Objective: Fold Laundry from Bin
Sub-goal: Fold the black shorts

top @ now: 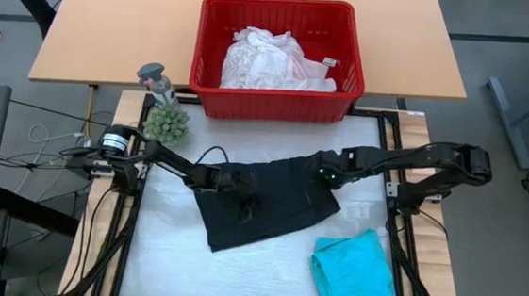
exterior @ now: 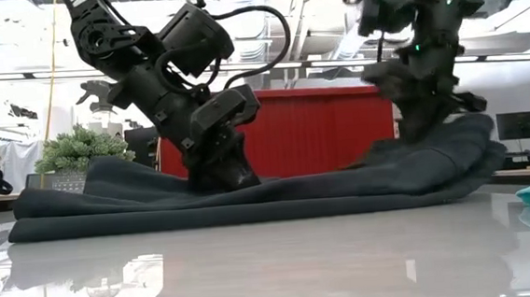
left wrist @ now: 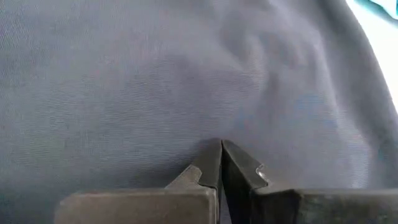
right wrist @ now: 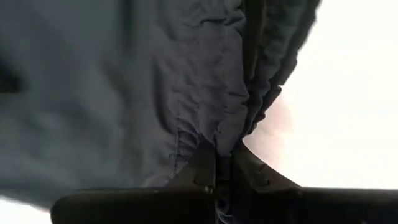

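The black garment (top: 269,215) lies spread on the white mat in the middle of the table, seen as a low dark band in the low view (exterior: 342,185). My left gripper (top: 246,203) is shut, its tips down on the garment's middle. My right gripper (top: 324,174) is shut on the garment's far right edge. A teal garment (top: 358,278) lies flat at the near right. The red bin (top: 277,106) stands at the far edge on its base, with a white lacy top (top: 267,58) inside it. My left gripper presses its shut fingertips (left wrist: 221,149) on the flat middle of the black garment (left wrist: 186,81), slanting down from the table's left. The cloth under them lies on the table. My right gripper pinches a gathered edge of the black garment (right wrist: 208,134) between its two fingers, coming steeply from above. The cloth puckers at the fingers; how many layers, I cannot tell. This end stands raised in a hump (exterior: 461,144) while the rest lies on the table.
A small green plant (top: 165,121) and a spray bottle (top: 156,81) stand at the mat's far left corner. A wooden table (top: 113,32) lies behind the bin. Bare white mat (top: 180,264) shows at the near left.
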Available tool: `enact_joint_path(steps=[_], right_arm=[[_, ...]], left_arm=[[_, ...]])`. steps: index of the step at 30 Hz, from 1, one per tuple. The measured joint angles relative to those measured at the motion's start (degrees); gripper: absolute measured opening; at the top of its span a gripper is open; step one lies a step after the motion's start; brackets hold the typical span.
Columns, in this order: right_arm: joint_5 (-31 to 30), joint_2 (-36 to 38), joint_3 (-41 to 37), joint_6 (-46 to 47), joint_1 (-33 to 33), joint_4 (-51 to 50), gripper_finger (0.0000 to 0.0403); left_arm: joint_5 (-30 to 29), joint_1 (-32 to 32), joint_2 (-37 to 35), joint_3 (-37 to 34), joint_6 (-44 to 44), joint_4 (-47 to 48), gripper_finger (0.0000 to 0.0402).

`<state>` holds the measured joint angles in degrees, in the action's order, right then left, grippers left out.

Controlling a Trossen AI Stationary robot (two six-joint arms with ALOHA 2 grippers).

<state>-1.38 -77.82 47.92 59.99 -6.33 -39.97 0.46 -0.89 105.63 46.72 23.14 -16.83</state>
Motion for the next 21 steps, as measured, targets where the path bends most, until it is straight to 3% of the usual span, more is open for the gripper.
enact_joint_path(steps=[6,12,21], right_arm=[[1.10,4.12,0.05,0.63,0.98,7.85,0.0038],[1.54,3.52,0.25,0.61,3.44,17.07,0.0038],[-0.04,3.47,6.87,-2.66,5.60,16.99,0.0038]], left_arm=[[0.14,0.74,0.03,0.00,-1.03,-0.03,0.0000],[0.26,2.17,0.56,0.00,-1.69,-0.39,0.0000],[3.84,3.69,3.64,2.69,-3.61,-1.10,0.0000]])
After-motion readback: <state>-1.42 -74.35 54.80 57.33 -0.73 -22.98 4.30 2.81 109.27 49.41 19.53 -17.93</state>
